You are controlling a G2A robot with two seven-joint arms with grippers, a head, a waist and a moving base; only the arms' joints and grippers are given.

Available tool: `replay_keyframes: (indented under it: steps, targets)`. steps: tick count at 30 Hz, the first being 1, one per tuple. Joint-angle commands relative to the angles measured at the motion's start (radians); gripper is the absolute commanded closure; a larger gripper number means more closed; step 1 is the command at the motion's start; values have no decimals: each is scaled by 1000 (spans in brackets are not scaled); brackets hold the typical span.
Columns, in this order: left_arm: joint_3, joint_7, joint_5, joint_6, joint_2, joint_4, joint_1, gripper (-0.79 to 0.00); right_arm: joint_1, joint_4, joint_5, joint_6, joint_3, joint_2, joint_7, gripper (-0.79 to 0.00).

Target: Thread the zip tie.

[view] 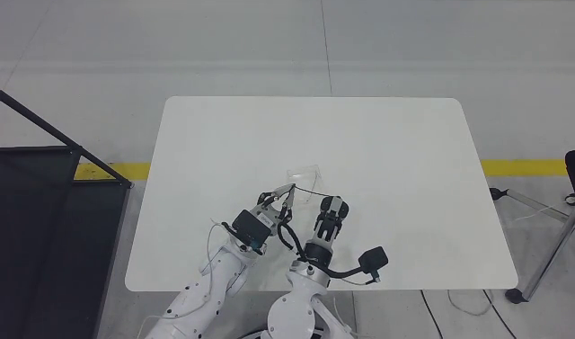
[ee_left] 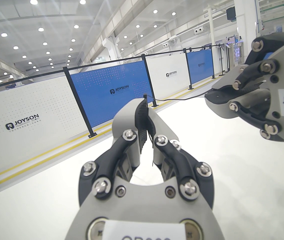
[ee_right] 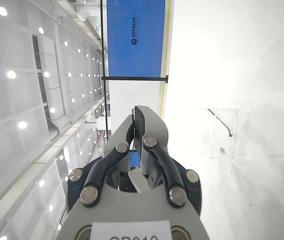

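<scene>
Top view, entry: the left tool (view: 288,191) and right tool (view: 330,201) are placed side by side over the near middle of the table (view: 422,150). The zip tie (view: 310,193) is strung between them as a thin black line. Both tools are closed on it, one end pinched in each. A clear box (view: 305,171) is set just on their far side.

Risk noted: the tie is thin and gripped only at the fingertips. It could be twisted or let slip if either grip is eased for threading, and the tip could then be carried past the head.

Left wrist view: the span of tie running from tool to tool is shown. Right wrist view: a second tie (ee_right: 221,123), lying inside the clear box, is shown instead.
</scene>
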Motion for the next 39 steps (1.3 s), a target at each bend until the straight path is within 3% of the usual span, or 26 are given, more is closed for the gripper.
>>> replay_keyframes:
  steps: [1, 31, 39]
  targets:
    - [0, 0, 0, 0, 0, 0, 0, 0, 0, -1, 0, 1, 0, 1, 0, 0]
    - [0, 0, 0, 0, 0, 0, 0, 0, 12, 3, -3, 24, -12, 0, -6, 0]
    - [0, 0, 0, 0, 0, 0, 0, 0, 16, 11, -16, -25, -22, 5, 22, 0]
